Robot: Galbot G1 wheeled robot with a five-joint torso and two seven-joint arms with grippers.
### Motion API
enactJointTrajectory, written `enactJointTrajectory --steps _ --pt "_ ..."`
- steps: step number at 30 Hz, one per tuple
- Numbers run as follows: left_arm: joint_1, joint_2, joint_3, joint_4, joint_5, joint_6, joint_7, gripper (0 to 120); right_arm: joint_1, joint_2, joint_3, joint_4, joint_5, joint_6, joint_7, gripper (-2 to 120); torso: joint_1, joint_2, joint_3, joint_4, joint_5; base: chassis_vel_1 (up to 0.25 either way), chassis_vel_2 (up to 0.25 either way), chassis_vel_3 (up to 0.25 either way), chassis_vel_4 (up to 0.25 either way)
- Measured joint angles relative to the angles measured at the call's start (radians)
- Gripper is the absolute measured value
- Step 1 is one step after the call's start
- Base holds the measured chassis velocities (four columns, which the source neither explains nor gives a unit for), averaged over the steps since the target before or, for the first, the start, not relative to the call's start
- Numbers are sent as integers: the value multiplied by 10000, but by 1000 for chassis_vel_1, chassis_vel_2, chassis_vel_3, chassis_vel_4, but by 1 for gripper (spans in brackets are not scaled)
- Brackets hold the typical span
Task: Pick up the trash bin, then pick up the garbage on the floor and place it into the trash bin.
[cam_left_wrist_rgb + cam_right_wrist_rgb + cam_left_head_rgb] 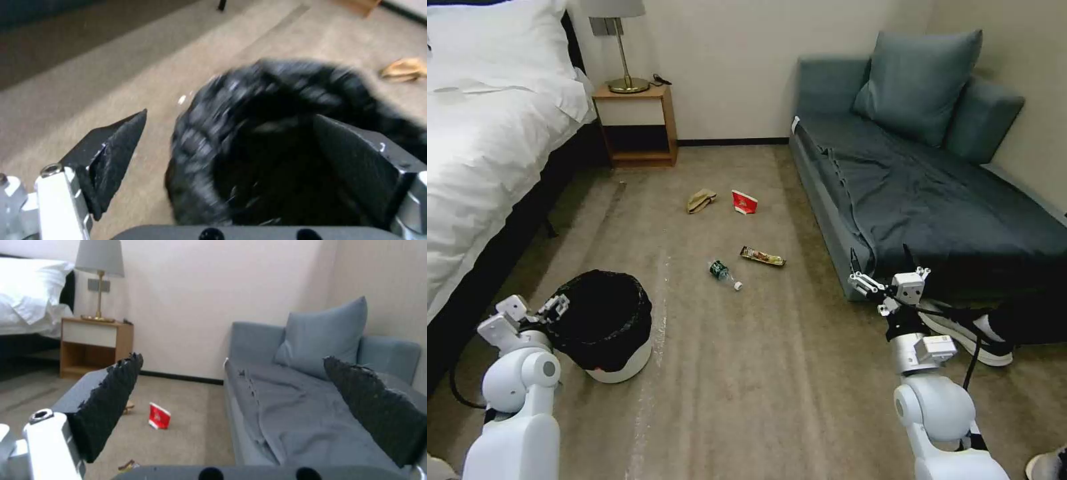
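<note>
Jaws: both pairs spread wide, gripping nothing
Left gripper point(231, 156): straddling the trash bin point(604, 327) rim; bin stands on the carpet
Right gripper point(887, 285): raised beside the sofa point(934, 193)
Garbage: bottle point(724, 273), wrapper point(762, 256), cup point(744, 202), paper bag point(700, 200) scattered on floor

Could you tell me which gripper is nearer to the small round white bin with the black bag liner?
Left. The left gripper straddles the white bin's bag-draped rim; the right gripper hangs open by the sofa.
</note>
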Motion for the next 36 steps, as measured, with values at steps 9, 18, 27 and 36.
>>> enactJointTrajectory --steps 9,18,27,36 --pt "-233 28 -109 988 -219 -279 105 100 -261 -2 314 49 -18 226 -459 100 0 0 0 1 3 0 0 0 0" --pt "-548 -36 73 1465 -896 -263 112 90 -448 76 257 98 -183 490 -766 100 0 0 -1 1 7 0 0 0 0" --pt "-670 -22 87 1884 -1057 -382 238 57 -595 147 278 77 -221 882 -1187 100 -1 2 -4 4 16 0 0 0 0" --pt "-522 37 72 1941 -1043 -409 371 24 -366 198 287 -380 -171 1483 -1226 100 -1 3 -3 3 9 0 0 0 0"
